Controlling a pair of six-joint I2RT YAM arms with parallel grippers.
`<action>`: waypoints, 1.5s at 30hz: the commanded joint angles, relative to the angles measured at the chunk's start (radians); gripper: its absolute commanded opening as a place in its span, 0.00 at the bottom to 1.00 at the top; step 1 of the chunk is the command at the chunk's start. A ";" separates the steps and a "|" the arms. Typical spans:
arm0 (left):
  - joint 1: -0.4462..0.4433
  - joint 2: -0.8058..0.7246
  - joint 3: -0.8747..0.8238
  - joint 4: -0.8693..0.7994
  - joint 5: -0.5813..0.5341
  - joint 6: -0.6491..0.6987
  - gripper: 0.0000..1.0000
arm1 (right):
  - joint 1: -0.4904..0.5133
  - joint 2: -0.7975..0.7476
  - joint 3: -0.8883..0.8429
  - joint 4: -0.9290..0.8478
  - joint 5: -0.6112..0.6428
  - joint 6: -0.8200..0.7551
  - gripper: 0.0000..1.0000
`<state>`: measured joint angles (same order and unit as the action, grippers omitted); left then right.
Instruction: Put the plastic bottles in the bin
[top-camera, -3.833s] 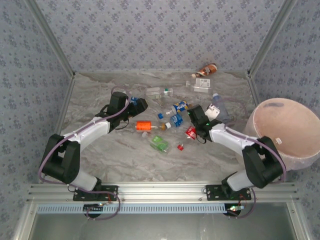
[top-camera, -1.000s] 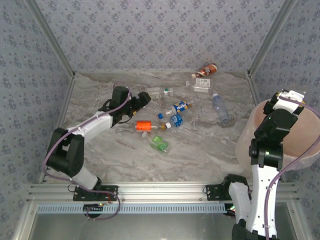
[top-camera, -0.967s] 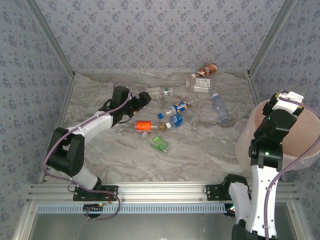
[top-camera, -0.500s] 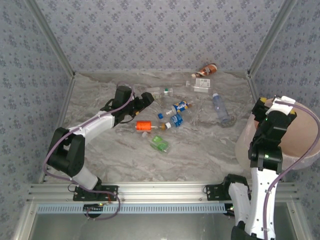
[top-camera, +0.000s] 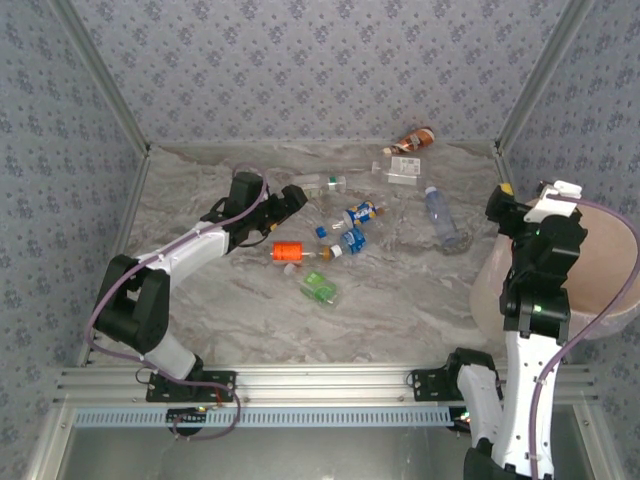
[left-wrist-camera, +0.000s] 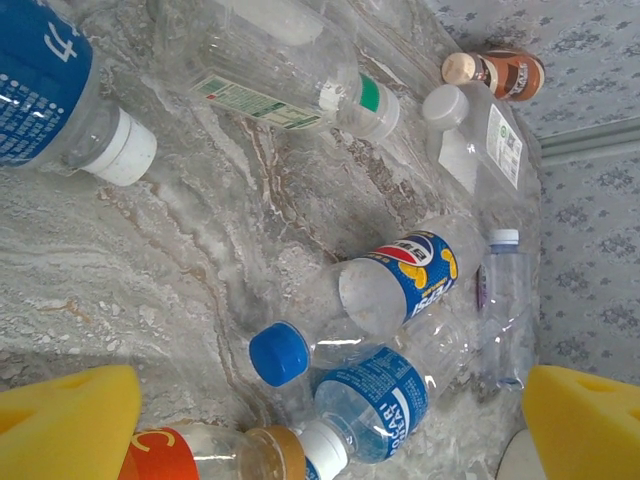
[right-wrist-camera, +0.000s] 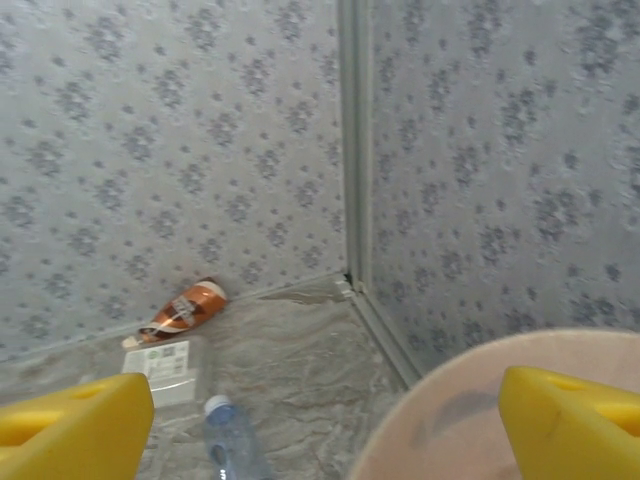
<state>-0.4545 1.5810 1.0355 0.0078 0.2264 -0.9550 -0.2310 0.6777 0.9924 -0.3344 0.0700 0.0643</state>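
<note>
Our left fingers (left-wrist-camera: 70, 420) stand wide apart and hold nothing. They hang low over the middle group of bottles (top-camera: 345, 235) on the surface (top-camera: 420, 300). In the left wrist view two of these lie in the gap between the fingers. One is the Pepsi bottle (left-wrist-camera: 405, 280), with its blue cap toward the finger at the left of that view. Just beside it is the Pocari Sweat bottle (left-wrist-camera: 375, 395), with its white cap at the bottom edge. Both run slantwise, from lower left to upper right, nearly parallel. We cannot tell whether they touch.

The line from finger to finger goes straight across that view, so the long axes lie neither along it nor squarely across it. We judge that the wrist must turn somewhat before closing. Otherwise the fingers may catch a cap and a bottom end, or press both bottles together. The orange bottle (left-wrist-camera: 190, 455) lies close to the same finger, at the edge of the view.

Our right fingers (right-wrist-camera: 70, 415) are also wide and empty, raised at the rim of the bin (right-wrist-camera: 470, 370). The bin stands at the right side, well apart from the group. A clear bottle (top-camera: 438, 217) lies between the group and the bin, nearer to the right arm. For the middle group the left arm is the nearer one, but we think the next grasp belongs to the right one.
</note>
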 joint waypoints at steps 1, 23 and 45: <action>-0.005 0.002 0.029 -0.034 -0.016 0.009 0.98 | 0.009 0.011 0.041 -0.007 -0.127 0.048 0.96; -0.004 -0.070 -0.030 -0.163 -0.152 -0.039 0.98 | 0.681 0.490 0.171 -0.183 -0.042 0.091 1.00; 0.082 -0.303 -0.205 -0.324 -0.348 -0.107 0.98 | 1.145 1.078 0.324 -0.284 -0.014 0.098 0.98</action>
<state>-0.3794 1.3083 0.8478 -0.2924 -0.0937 -1.0454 0.8993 1.6993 1.2545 -0.5709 0.0086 0.1093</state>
